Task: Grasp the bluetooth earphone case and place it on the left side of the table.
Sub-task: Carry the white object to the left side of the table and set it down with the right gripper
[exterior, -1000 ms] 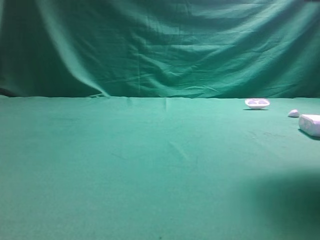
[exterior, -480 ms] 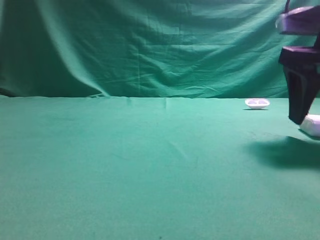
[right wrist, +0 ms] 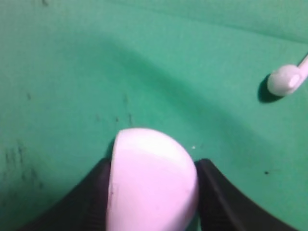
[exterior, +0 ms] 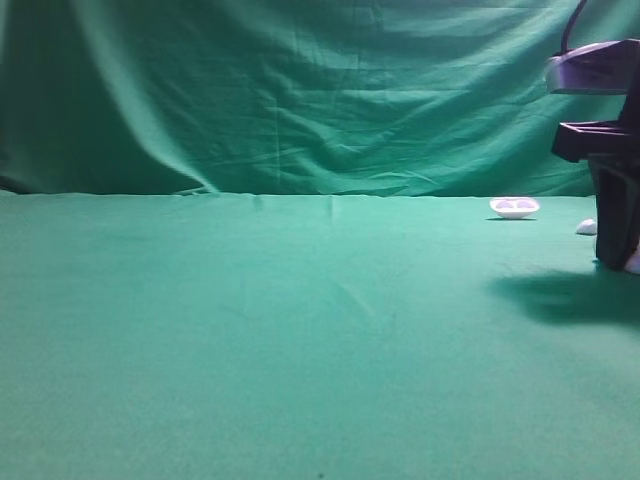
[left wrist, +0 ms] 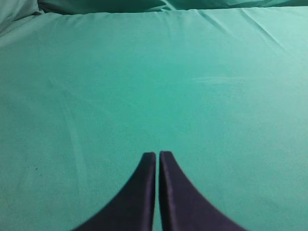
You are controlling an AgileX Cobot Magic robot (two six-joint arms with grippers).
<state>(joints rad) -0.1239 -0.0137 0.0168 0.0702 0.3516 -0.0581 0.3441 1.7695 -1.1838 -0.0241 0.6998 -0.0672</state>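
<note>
The white, rounded bluetooth earphone case (right wrist: 151, 178) lies on the green table (exterior: 300, 320) at the far right. In the exterior view only a sliver of it (exterior: 634, 263) shows behind the dark fingers. My right gripper (right wrist: 154, 162) is down at table level (exterior: 615, 262), with one dark finger pressed against each side of the case. My left gripper (left wrist: 157, 154) is shut and empty over bare green cloth; it is out of the exterior view.
A shallow white dish with two hollows (exterior: 514, 207) sits at the back right. A tiny white rounded lump (exterior: 586, 227) lies just left of the right gripper, and shows at the upper right of the right wrist view (right wrist: 284, 80). A green backdrop hangs behind the table.
The right arm came into view from the upper right and dropped onto the case. Its fingers now cover most of the case in the exterior view. The dish and the lump have not moved.
</note>
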